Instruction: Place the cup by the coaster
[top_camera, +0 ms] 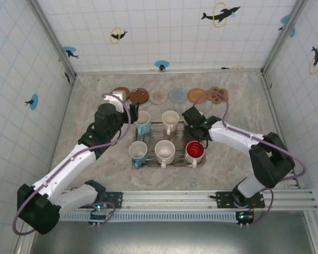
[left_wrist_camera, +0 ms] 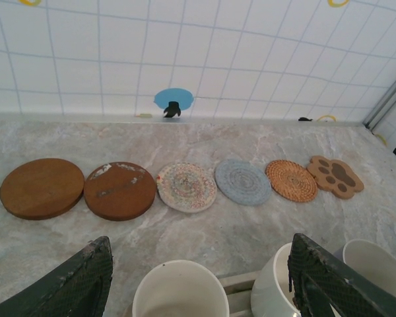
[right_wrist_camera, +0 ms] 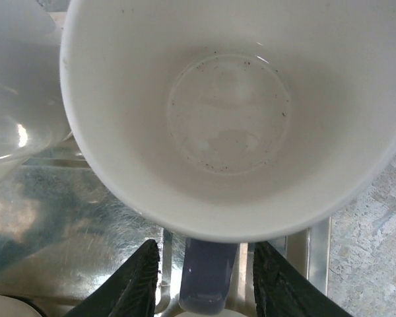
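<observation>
Currently grasping — right gripper spread astride the white ceramic cup's grey-blue handle, at the steel tray's 1 o'clock corner. Next: pinch handle, lift clear, set beside round coasters at 12 o'clock.

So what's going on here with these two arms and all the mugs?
Two robot arms are working over a metal tray of mugs, with a row of coasters behind it. The right arm's fingers sit either side of a white mug at its purplish handle, not yet squeezing it. The left arm's fingers hang open above the mugs nearest the coasters, holding nothing. Every mug in sight is on the tray.
</observation>
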Tool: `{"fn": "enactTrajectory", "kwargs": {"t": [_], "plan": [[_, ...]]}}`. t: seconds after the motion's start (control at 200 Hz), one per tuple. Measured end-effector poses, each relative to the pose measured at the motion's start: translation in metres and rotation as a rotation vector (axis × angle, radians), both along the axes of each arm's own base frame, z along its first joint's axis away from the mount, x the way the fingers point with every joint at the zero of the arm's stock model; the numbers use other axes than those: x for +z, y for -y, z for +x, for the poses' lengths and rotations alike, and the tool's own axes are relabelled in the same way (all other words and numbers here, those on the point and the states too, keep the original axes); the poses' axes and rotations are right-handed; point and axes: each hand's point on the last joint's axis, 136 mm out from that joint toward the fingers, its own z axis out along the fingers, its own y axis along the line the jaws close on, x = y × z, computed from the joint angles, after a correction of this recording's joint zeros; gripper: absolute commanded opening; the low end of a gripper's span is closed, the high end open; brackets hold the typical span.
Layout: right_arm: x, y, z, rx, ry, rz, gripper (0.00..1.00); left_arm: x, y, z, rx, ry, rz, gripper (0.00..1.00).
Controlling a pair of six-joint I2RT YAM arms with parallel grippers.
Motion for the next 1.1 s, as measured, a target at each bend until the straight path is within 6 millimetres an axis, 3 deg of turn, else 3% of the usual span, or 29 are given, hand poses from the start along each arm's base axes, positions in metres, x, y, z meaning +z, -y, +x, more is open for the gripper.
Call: {"fn": "enactTrajectory", "kwargs": {"t": [0.521,0.646,0.931,1.101], "plan": [[-0.007,0.001,0.010,-0.029,-0.012,0.030,0.34,0.000,0.000,0.000,0.000,0.001,0.000,0.71],[-0.008,-0.001,0.010,-0.028,-0.019,0.039,0.27,0.000,0.000,0.000,0.000,0.001,0.000,0.71],[-0.007,0.000,0.009,-0.022,-0.021,0.036,0.00,0.000,0.000,0.000,0.000,0.001,0.000,0.71],[-0.004,0.000,0.010,-0.014,-0.021,0.024,0.00,0.000,0.000,0.000,0.000,0.001,-0.001,0.71]]}}
